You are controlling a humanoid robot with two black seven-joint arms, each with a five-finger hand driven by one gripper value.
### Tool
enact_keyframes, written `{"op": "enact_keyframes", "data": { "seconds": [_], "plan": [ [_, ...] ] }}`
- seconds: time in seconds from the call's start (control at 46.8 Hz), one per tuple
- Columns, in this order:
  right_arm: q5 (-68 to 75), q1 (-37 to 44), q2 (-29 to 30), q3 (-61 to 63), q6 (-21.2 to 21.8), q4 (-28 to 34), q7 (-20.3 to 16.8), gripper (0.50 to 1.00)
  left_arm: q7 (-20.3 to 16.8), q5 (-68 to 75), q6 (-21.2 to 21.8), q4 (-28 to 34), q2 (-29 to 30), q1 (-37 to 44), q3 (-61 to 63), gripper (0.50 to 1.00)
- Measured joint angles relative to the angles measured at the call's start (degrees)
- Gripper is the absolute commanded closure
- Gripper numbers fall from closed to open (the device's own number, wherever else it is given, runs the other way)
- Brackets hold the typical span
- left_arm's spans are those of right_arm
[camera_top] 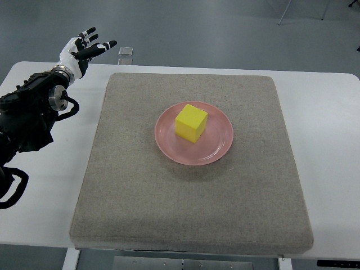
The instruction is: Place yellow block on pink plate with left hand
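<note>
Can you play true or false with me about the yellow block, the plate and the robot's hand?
1. The yellow block sits on the pink plate. True.
2. The left hand is holding the block. False: its fingers are spread and hold nothing, far off at the table's back left corner.
3. The plate rests on the grey mat. True.
4. The plate lies at the mat's front left corner. False: it lies near the mat's middle.
5. The robot's right hand reaches over the plate. False: no right hand shows in the picture at all.
6. A small clear thing lies at the table's back edge, near the left hand. True, though it is too small to tell what it is.
</note>
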Motion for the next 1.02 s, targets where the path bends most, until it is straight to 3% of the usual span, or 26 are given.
{"op": "enact_keyframes", "data": {
  "seconds": [0.235, 1.025],
  "plan": [
    [0.00, -0.01, 0.00, 0.01, 0.00, 0.00, 0.01, 0.576, -0.03, -1.05, -0.03, -0.67, -0.16, 0.45, -3.89, 0.512],
    [0.00, 0.00, 0.00, 0.02, 0.00, 0.00, 0.00, 0.576, -0.33, -0.95, 0.62, -2.05, -1.26, -2.15, -3.93, 0.510]
  ]
}}
